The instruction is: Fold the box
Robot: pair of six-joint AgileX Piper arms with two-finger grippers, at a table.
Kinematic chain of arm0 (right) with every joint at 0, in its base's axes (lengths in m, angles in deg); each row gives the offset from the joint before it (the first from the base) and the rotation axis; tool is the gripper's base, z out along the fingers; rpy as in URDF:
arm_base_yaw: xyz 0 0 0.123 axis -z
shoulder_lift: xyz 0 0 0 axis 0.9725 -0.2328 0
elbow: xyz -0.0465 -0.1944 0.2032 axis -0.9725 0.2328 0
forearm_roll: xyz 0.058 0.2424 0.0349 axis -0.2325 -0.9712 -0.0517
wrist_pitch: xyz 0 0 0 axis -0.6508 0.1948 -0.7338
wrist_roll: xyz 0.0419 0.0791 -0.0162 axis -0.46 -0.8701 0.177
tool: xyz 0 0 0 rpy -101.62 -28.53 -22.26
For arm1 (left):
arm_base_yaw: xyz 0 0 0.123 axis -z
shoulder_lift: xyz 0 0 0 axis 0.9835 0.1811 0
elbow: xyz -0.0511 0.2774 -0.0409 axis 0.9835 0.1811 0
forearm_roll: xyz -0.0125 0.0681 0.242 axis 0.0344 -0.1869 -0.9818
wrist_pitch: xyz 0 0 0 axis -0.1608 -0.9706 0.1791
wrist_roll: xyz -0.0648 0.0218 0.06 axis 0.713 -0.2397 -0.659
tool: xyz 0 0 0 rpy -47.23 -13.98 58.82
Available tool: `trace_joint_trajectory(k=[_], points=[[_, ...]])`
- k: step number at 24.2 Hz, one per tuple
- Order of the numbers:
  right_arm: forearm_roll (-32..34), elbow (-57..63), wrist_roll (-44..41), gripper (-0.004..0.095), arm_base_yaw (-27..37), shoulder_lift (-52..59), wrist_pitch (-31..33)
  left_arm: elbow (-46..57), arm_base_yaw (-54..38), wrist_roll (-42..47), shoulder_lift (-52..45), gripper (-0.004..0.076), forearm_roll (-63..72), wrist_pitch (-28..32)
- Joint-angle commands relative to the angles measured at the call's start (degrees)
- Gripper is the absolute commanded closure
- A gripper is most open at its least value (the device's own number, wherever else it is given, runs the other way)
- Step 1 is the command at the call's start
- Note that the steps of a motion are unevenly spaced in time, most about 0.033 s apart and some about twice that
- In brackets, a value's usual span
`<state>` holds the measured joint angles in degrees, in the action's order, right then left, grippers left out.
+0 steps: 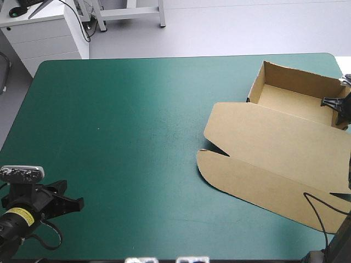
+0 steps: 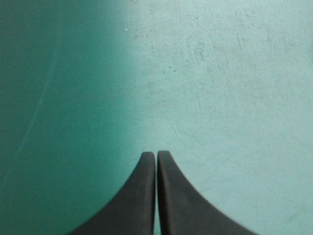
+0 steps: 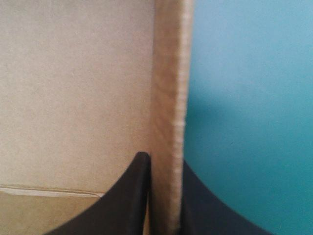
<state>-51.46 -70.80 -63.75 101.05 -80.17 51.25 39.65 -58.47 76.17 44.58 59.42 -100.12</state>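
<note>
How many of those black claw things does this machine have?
2. The left gripper, shut, is over the teal-green cover at its near left corner. The right gripper is shut on a wall of the box at the far right.

Beyond the teal-green table (image 1: 137, 137) lies a pale grey floor (image 1: 230, 27) — a white drawer cabinet (image 1: 49, 38) stands off its far left corner, the legs of a white frame (image 1: 162, 16) just beside.

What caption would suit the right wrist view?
The right hand pinches a raised wall of the brown box over the teal-green cover.
</note>
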Motion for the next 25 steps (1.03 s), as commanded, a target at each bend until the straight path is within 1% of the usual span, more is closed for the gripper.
trace_joint_trajectory(k=[1, 2, 4, 5, 9, 10, 12, 14, 15, 16, 19, 21, 23, 25], points=[[-0.7, -1.5, 0.8, 0.0517, 0.8, 3.9, 0.8, -1.2, 0.0, 0.1, 0.3, 0.0731, -0.9, 3.6], [-0.7, -1.5, 0.6, 0.0372, 1.0, 4.6, 0.8, -1.2, 0.0, 0.1, 0.3, 0.0731, -0.9, 3.6], [-1.1, -1.5, 0.2, 0.0191, 1.1, 7.0, 0.8, -1.2, 0.0, 0.1, 0.3, 0.0731, -0.9, 3.6], [-1.7, -1.5, -0.4, 0.0171, 1.1, 8.2, 0.8, -1.2, 0.0, 0.1, 0.3, 0.0731, -0.9, 3.6], [-8.6, -1.5, -0.5, 0.0177, 1.0, 18.4, 0.8, -1.2, 0.0, 0.1, 0.3, 0.0731, -0.9, 3.6], [-12.9, -1.4, 0.9, 0.0208, 1.0, 22.2, 0.8, -1.2, 0.0, 0.1, 0.3, 0.0731, -0.9, 3.6], [-19.4, -0.7, 4.7, 0.0284, 1.0, 26.8, 0.8, -1.2, 0.0, 0.1, 0.3, 0.0731, -0.9, 3.6], [-26.5, 1.4, 8.0, 0.0402, 0.2, 31.1, 0.8, -1.2, 0.0, 0.1, 0.3, 0.0731, -0.8, 3.5], [-28.2, 2.7, 10.0, 0.0476, -0.8, 33.3, 0.8, -1.2, 0.0, 0.1, 0.3, 0.0731, -0.7, 3.5], [-28.5, 4.1, 11.4, 0.0539, -1.9, 35.0, 0.8, -1.2, 0.0, 0.1, 0.3, 0.0731, -0.7, 3.5], [-28.7, 8.5, 14.5, 0.0779, -7.6, 39.9, 0.7, -1.0, 0.0, 0.1, 0.3, 0.0731, -0.8, 3.1], [-28.9, 10.3, 16.5, 0.0906, -11.5, 42.2, -1.1, -0.4, 0.0, 0.1, 0.3, 0.0731, -0.8, 3.1], [-28.9, 11.6, 17.0, 0.0922, -15.3, 43.8, -2.0, 0.6, 0.0, 0.1, 0.3, 0.0731, -0.8, 3.1], [-28.8, 12.6, 17.1, 0.0922, -18.4, 45.0, -0.1, 1.6, 0.0, 0.1, 0.3, 0.0731, -0.8, 3.1]])
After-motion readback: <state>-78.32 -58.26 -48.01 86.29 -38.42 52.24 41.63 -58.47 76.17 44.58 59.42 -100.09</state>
